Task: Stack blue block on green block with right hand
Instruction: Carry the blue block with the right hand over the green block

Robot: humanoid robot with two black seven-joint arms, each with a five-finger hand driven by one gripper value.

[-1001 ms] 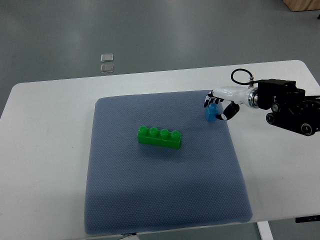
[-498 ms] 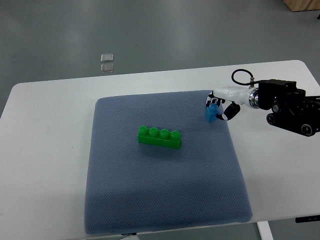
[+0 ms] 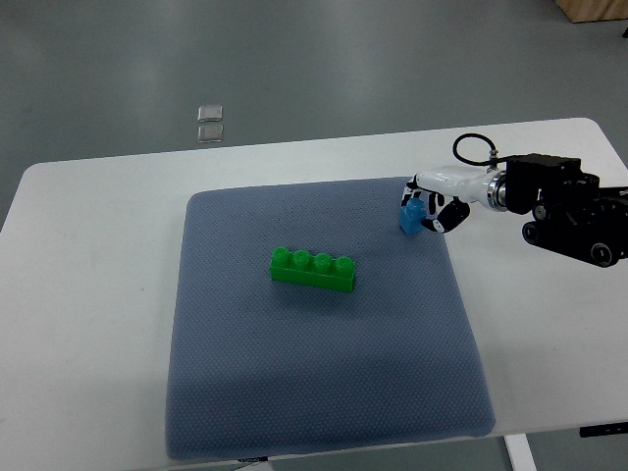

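— Where is the blue block (image 3: 412,218)?
— At the right edge of the grey mat (image 3: 324,392), near its far corner, with the right hand (image 3: 433,206) curled around it, fingers closed on the block.
— And the green block (image 3: 314,270)?
— Lying flat mid-mat, well apart to the left.
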